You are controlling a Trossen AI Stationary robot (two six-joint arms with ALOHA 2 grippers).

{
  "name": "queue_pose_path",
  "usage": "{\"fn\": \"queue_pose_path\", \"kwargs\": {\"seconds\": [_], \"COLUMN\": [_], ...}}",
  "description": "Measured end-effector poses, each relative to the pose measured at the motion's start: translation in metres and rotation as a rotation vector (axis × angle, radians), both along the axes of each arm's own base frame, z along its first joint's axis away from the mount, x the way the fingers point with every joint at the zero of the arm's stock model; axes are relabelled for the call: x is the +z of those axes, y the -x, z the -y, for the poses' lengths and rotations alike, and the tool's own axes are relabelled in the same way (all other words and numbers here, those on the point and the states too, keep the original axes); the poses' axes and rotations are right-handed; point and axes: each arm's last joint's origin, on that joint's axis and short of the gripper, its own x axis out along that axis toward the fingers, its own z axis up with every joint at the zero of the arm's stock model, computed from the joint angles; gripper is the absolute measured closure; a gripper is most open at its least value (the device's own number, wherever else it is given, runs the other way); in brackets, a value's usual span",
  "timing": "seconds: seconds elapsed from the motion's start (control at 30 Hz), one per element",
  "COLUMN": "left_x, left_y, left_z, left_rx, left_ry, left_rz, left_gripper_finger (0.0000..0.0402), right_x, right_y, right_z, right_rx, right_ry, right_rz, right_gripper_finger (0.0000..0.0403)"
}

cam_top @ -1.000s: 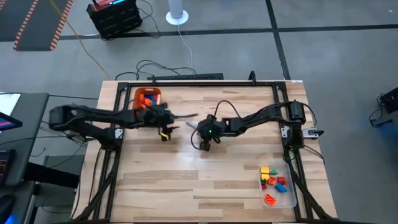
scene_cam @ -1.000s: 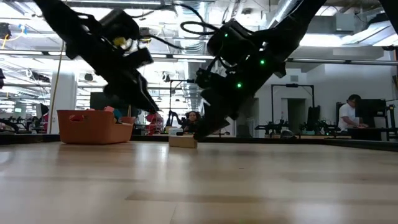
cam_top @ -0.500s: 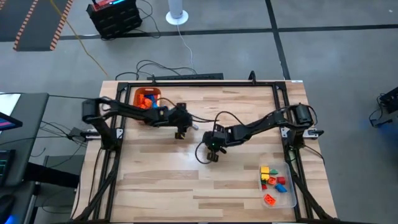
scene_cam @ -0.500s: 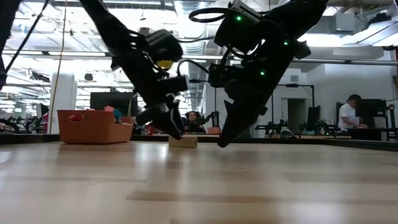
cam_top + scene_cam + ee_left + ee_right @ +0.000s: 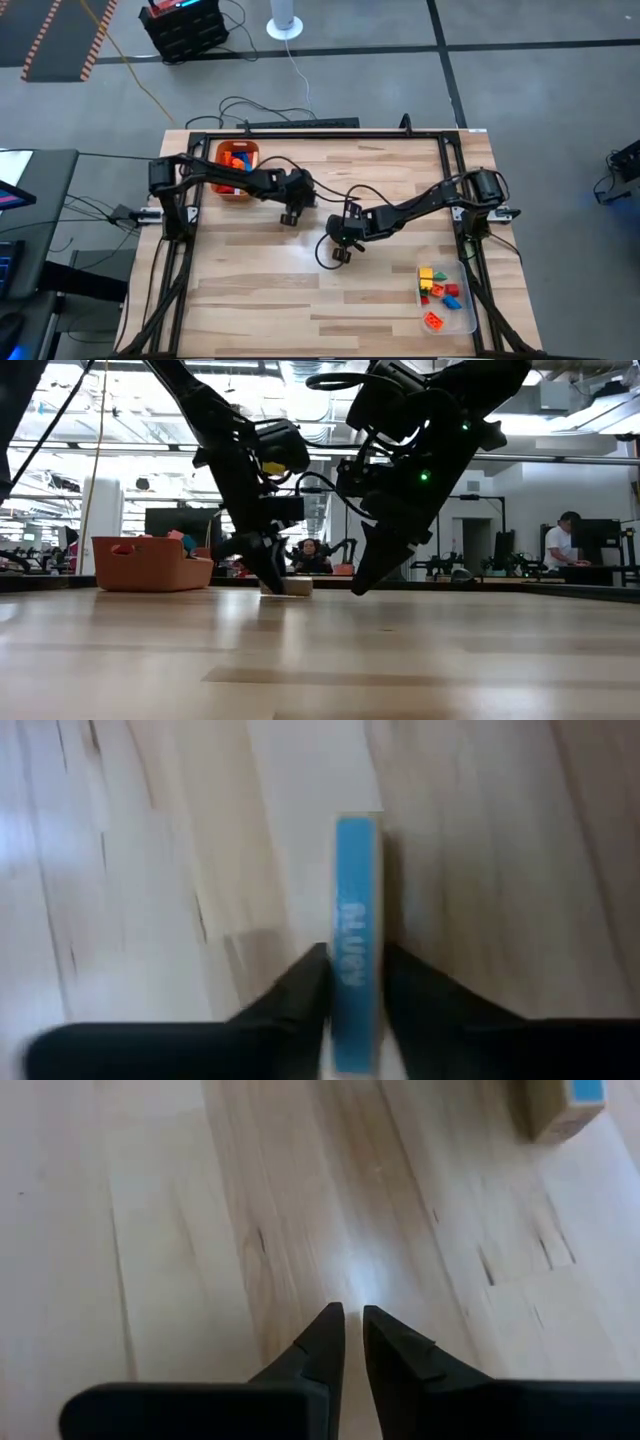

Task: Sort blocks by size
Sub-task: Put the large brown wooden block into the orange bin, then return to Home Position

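Left claw on a tan block, mid-table.
The left gripper (image 5: pixel 357 982) pinches the blue-faced tan block (image 5: pixel 357 920) on the table (image 5: pixel 250 290); the right gripper (image 5: pixel 353 1330), nearly closed and empty, hovers nearby. Other blocks (image 5: pixel 441 288) sit in the clear tray (image 5: pixel 470 322).

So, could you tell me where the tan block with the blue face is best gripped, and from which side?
Grip it across its narrow width, on the two long side faces, coming down from above. The tan block is long and thin and lies alone on the table, and the left gripper sits over it that way.
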Motion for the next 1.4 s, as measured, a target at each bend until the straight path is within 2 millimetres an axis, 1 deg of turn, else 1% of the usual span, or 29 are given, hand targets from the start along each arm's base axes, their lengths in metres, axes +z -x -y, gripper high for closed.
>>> {"fn": "queue_pose_path", "kwargs": {"seconds": [0.07,0.17,0.23,0.3,0.37,0.43,0.47,0.57,0.67,0.73,0.87,0.97,1.03,1.2,1.27,1.33,1.4], "left_x": [0.004,0.014,0.026,0.043,0.065,0.085,0.094,0.112,0.116,0.115,0.111,0.109,0.108,0.107,0.107,0.107,0.113], "left_y": [0.004,0.012,0.022,0.033,0.046,0.061,0.068,0.092,0.118,0.133,0.155,0.163,0.168,0.170,0.169,0.167,0.164], "left_z": [0.002,0.005,0.008,0.008,0.005,-0.003,-0.009,-0.036,-0.064,-0.078,-0.095,-0.104,-0.107,-0.108,-0.106,-0.104,-0.099], "left_rx": [0.007,0.031,0.059,0.118,0.198,0.289,0.330,0.479,0.636,0.719,0.814,0.870,0.888,0.871,0.860,0.847,0.831], "left_ry": [0.006,0.043,0.056,0.007,-0.093,-0.182,-0.199,-0.186,-0.144,-0.104,-0.040,-0.037,-0.009,0.037,0.043,0.046,0.053], "left_rz": [-0.017,-0.042,-0.066,-0.070,-0.051,-0.022,-0.004,0.058,0.044,0.021,-0.028,-0.007,-0.001,-0.001,-0.007,-0.006,0.017], "left_gripper_finger": [0.0351,0.0352,0.0352,0.0352,0.0352,0.0352,0.0352,0.0352,0.0352,0.0352,0.0352,0.0351,0.0332,0.0222,0.0189,0.0169,0.0161], "right_x": [0.000,0.000,0.000,-0.001,-0.001,-0.001,-0.001,0.000,0.000,0.000,0.000,0.001,0.001,0.001,0.001,0.001,0.001], "right_y": [0.000,0.000,0.001,0.002,0.002,0.001,0.001,0.000,-0.001,-0.001,0.000,-0.001,-0.001,-0.002,-0.002,-0.002,-0.001], "right_z": [0.000,0.000,0.000,0.000,0.000,0.000,0.000,0.000,-0.001,-0.002,-0.004,-0.003,-0.002,-0.002,-0.002,-0.002,-0.002], "right_rx": [0.000,0.001,0.000,-0.002,-0.003,-0.003,-0.004,-0.004,-0.002,0.003,0.007,0.004,0.002,0.003,0.003,0.003,0.003], "right_ry": [0.000,0.001,0.001,0.001,0.001,-0.001,-0.001,-0.002,-0.004,-0.004,-0.004,-0.005,-0.005,-0.006,-0.006,-0.005,-0.005], "right_rz": [0.002,-0.001,-0.008,-0.021,-0.019,-0.011,-0.008,0.002,0.011,0.011,0.011,0.015,0.018,0.023,0.022,0.022,0.018], "right_gripper_finger": [0.0330,0.0330,0.0330,0.0330,0.0330,0.0330,0.0330,0.0330,0.0330,0.0330,0.0330,0.0330,0.0330,0.0330,0.0330,0.0330,0.0330]}}
